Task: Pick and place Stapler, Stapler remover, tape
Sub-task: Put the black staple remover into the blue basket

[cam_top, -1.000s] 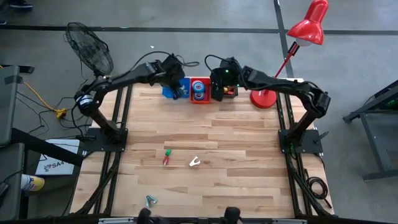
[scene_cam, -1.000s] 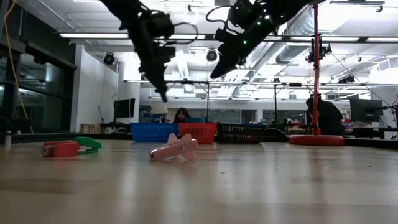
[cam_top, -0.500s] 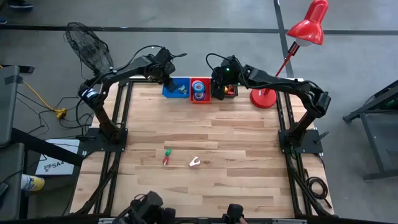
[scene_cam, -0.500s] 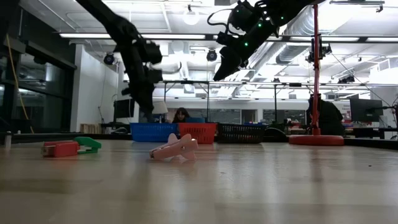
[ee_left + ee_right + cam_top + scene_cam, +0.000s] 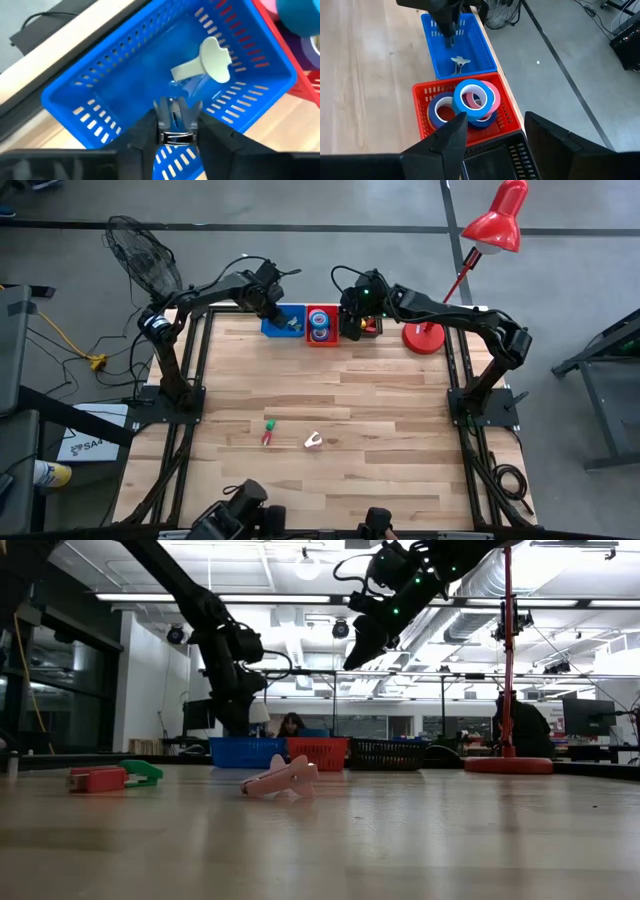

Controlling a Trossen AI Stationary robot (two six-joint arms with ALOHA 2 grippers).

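My left gripper [image 5: 173, 132] reaches down into the blue basket [image 5: 283, 321] at the table's far edge, opening and holding nothing. A white stapler remover [image 5: 212, 62] is in the basket beside it. My right gripper [image 5: 495, 145] hangs open over the red basket [image 5: 420, 127], touching nothing. Blue tape [image 5: 471, 96], pink tape [image 5: 494, 99] and a dark tape roll [image 5: 436, 113] are stacked in that basket. On the table lie a small red stapler with a green piece [image 5: 267, 432] and a pale stapler remover [image 5: 313, 441]. My left gripper has nothing between its two fingers, which slant steeply down from above. The fingers point down inside the blue basket, below the rim. I cannot tell whether the stapler remover there touches the basket's floor.
A black basket [image 5: 366, 326] stands to the right of the red one, and a red desk lamp's base [image 5: 424, 338] sits at the far right. A dark shape [image 5: 238, 508] reaches over the table's near edge. Bare wood lies between the baskets and the loose items.
My left gripper has sunk from above the blue basket down into it, shifting toward the table's left and rolling its wrist, with nothing between its fingers. A dark shape has come in at the near edge, covering a small blue item there.
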